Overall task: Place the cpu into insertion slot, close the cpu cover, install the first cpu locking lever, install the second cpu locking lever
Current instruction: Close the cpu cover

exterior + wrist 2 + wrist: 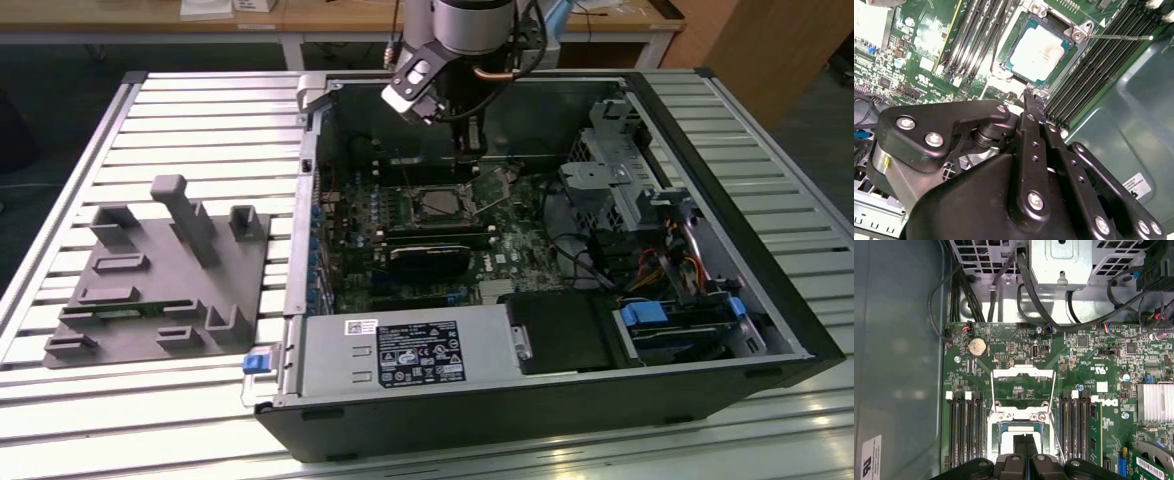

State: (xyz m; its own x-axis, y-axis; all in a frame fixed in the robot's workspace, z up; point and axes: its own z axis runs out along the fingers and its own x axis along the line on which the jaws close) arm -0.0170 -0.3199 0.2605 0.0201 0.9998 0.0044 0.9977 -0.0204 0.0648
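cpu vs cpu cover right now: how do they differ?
Pose: the cpu lies flat, seated in the insertion slot. The cpu cover is swung open, off the chip.
Form: the cpu is a solid plate. The cpu cover is an open frame, and green board shows through its window.
Shared: both are square and silvery metal.

Exterior view: high, oblique, looking down into the open case [534, 415]. Both wrist views: close above motherboard [1084, 360], sharing insertion slot [1054, 21].
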